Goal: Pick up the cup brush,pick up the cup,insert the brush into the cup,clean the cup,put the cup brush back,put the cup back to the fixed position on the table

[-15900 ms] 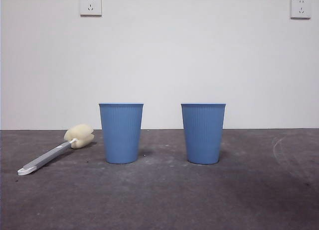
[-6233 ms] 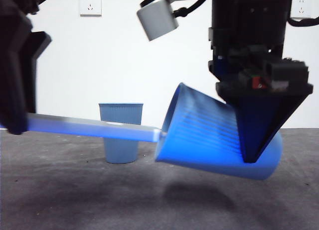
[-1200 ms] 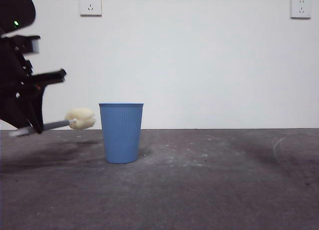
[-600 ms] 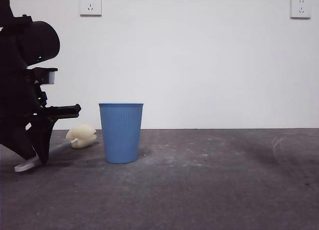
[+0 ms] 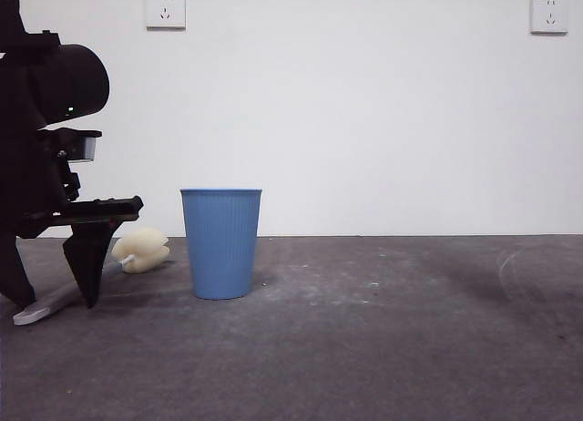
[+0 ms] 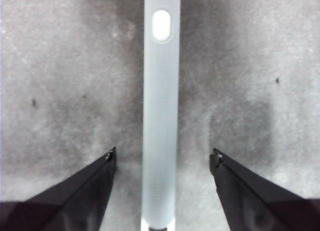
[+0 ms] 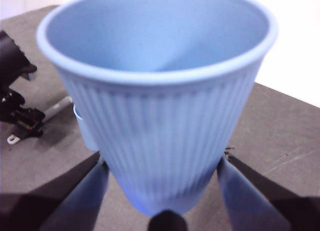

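Note:
The cup brush lies on the table (image 5: 383,348) at the left, its cream sponge head (image 5: 141,251) beside a blue cup (image 5: 221,243) that stands upright. My left gripper (image 5: 55,298) is low over the grey handle (image 6: 161,116) with its jaws open on either side, not touching it. My right gripper (image 7: 161,163) is shut on the second blue cup (image 7: 160,91) and holds it upright above the table, out of the front view. The right wrist view also shows the left arm (image 7: 15,116), the brush handle (image 7: 57,108) and an edge of the standing cup (image 7: 82,131).
A white wall with two sockets (image 5: 165,8) (image 5: 549,13) stands behind the table. The dark grey table surface (image 5: 428,293) stretches to the right of the standing cup.
The left gripper came down with the brush from mid-air to the table. Its jaws have opened and the brush now rests on the surface. The standing cup has not moved.

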`<action>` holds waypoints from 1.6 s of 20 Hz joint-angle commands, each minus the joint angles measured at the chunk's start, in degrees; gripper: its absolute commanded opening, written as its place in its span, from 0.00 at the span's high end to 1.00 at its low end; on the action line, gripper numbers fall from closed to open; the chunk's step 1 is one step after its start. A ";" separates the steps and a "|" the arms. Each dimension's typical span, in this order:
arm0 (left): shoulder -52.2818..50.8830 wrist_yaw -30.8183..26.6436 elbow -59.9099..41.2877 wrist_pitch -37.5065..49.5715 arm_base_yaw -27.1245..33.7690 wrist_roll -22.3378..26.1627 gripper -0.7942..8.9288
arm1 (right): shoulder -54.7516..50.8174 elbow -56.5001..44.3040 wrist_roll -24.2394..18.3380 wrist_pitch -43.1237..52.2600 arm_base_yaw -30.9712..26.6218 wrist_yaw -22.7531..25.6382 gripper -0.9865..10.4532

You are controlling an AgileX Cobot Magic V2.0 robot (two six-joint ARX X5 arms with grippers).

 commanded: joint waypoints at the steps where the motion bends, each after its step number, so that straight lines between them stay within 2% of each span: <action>1: -2.51 -0.26 -0.57 -0.72 0.22 0.81 0.59 | 0.00 0.20 0.61 0.61 0.20 0.28 0.93; 3: -7.96 -0.20 -0.55 -0.52 0.26 1.44 0.59 | 0.83 0.07 -0.79 3.63 0.20 1.38 0.93; 5: -14.97 2.51 -0.55 -0.68 0.24 1.90 0.59 | 2.60 -0.85 -2.73 9.11 0.17 1.73 0.93; 9: -32.81 11.30 -0.55 -4.09 0.22 3.04 0.59 | 5.68 -12.74 -4.13 29.14 -2.29 0.85 0.93; 12: -43.56 11.87 -0.55 -9.07 0.20 3.76 0.59 | 8.07 -21.75 -3.58 42.29 -8.09 -6.99 0.93; 16: -54.01 14.32 -0.55 -16.06 0.20 4.70 0.60 | 16.90 -28.96 -0.52 55.93 -16.90 -16.22 0.93; 18: -57.20 14.32 -0.55 -19.12 0.20 4.68 0.60 | 24.17 -29.94 -0.17 62.58 -20.17 -20.13 0.93; 24: -59.80 14.32 -0.57 -25.33 0.20 5.95 0.60 | 43.67 -29.92 0.83 76.87 -24.76 -24.48 0.93; 32: -59.74 14.29 -0.57 -25.11 0.20 5.97 0.60 | 54.75 -28.94 0.81 86.58 -28.83 -29.79 0.93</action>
